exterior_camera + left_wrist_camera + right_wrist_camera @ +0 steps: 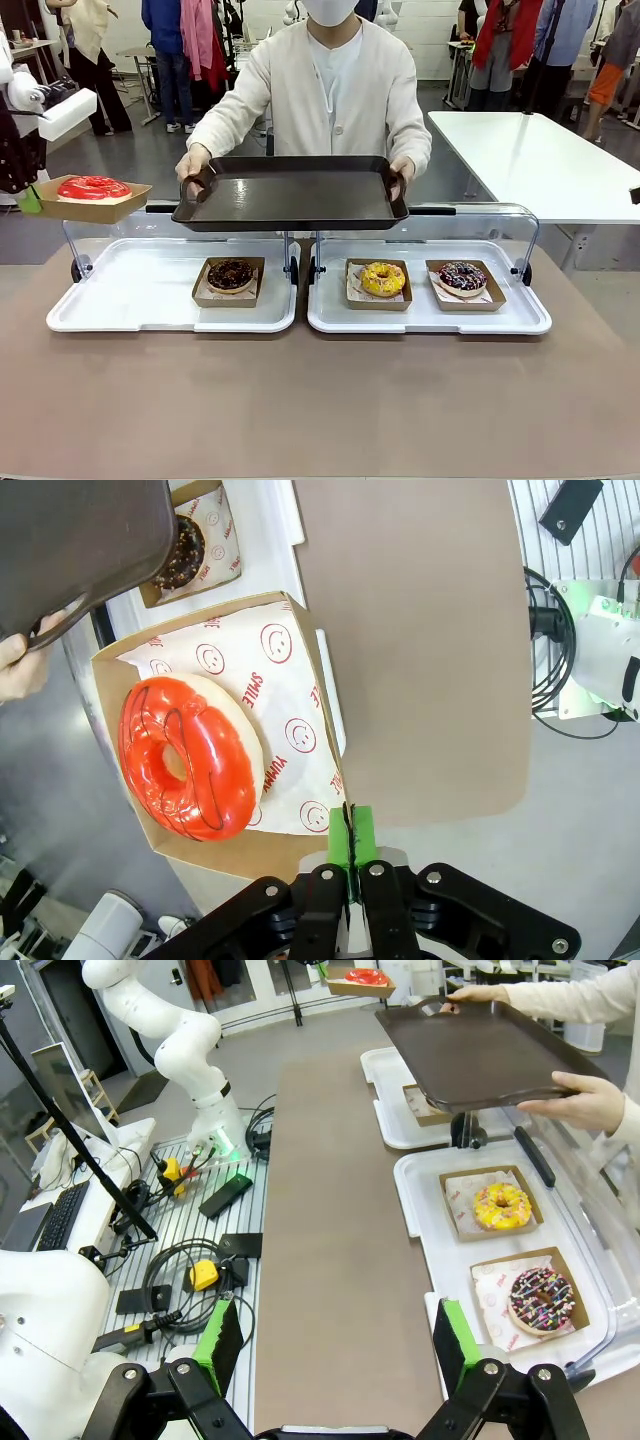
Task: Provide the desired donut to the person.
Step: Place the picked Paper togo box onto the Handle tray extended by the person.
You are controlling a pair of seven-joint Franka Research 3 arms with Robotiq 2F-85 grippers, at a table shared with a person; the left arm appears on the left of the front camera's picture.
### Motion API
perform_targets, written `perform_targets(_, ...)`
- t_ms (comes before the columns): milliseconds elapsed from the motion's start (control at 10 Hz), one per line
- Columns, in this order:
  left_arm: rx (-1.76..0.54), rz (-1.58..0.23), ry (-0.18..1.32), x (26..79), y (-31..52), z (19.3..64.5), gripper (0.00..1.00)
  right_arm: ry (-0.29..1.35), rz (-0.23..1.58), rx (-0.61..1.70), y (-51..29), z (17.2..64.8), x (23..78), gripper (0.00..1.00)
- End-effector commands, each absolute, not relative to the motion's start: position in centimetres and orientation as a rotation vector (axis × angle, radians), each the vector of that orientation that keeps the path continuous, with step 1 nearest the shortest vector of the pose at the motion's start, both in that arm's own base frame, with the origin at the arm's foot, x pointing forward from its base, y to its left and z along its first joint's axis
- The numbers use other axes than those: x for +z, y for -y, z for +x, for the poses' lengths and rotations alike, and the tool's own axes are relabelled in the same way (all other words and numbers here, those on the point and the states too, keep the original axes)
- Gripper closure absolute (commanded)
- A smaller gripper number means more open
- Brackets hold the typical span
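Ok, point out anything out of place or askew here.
The red glazed donut is away from the white display trays: its cardboard box hangs in the air, pinched by one wall in the left end effector. Nothing looks spilled or damaged.

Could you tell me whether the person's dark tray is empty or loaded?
Empty: the dark brown rectangular tray is bare across its whole surface.

A white table (540,160) is set on grey floor (130,165) well beyond the right jaws; cables (190,1260) are strewn to their left.
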State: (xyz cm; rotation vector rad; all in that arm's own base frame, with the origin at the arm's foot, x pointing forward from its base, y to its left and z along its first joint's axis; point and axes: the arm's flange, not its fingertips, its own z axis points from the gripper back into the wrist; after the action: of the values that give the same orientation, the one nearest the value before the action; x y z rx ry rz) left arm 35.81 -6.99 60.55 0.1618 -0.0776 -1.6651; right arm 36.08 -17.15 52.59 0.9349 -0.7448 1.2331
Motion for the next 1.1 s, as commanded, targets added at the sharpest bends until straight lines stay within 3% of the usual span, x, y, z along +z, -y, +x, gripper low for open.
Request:
perform_targets(0,-1.650,0.199,0.102,62.2,7.6,35.5,0.99,0.751,0.939,1.235,17.1,36.0,52.6,0.00)
perform_targets(400,-1.710,0.332,0.241,69.0,13.5,35.8,0.99,0.751,0.939,1.235,17.1,36.0,52.6,0.00)
perform_targets(1000,-1.703,0.335,0.285,65.7,21.9,43.7,0.99,0.751,0.939,1.235,17.1,36.0,52.6,0.00)
